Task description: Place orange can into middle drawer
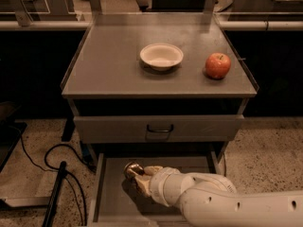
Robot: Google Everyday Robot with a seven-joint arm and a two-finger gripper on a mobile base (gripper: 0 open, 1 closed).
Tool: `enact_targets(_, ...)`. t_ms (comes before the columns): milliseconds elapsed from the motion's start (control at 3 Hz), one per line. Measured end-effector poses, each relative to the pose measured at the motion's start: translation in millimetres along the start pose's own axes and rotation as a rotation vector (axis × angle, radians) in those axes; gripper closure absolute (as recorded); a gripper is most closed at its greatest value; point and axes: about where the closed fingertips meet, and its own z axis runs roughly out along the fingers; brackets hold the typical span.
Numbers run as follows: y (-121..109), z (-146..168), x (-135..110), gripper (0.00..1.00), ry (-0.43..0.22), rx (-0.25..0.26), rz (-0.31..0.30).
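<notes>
The orange can [132, 170], shiny gold with a silvery end, is held in my gripper [138, 176] just above the floor of the open middle drawer [112, 198], toward its back left. The gripper is shut on the can. My white arm [222, 205] reaches in from the lower right and hides the drawer's right half. The drawer is a grey shallow tray pulled out below the closed drawer front with a black handle [159, 128].
On the grey cabinet top [109, 65] stand a white bowl [161, 56] and a red apple [218, 65]. Black cables [57, 162] and a black pole [54, 195] lie on the speckled floor at the left of the drawer.
</notes>
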Motion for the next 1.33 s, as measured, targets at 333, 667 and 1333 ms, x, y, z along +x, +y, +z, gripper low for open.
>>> enact_targets(333,-1.3,18.8,12.4,1.00,0.007,-0.027,0.013)
enact_targets(667,-7.3,33.6,33.9,1.00,0.042,-0.038,0.026)
enact_targets(1333,-17.2,49.2,57.9,1.00,0.099,-0.042,0.029)
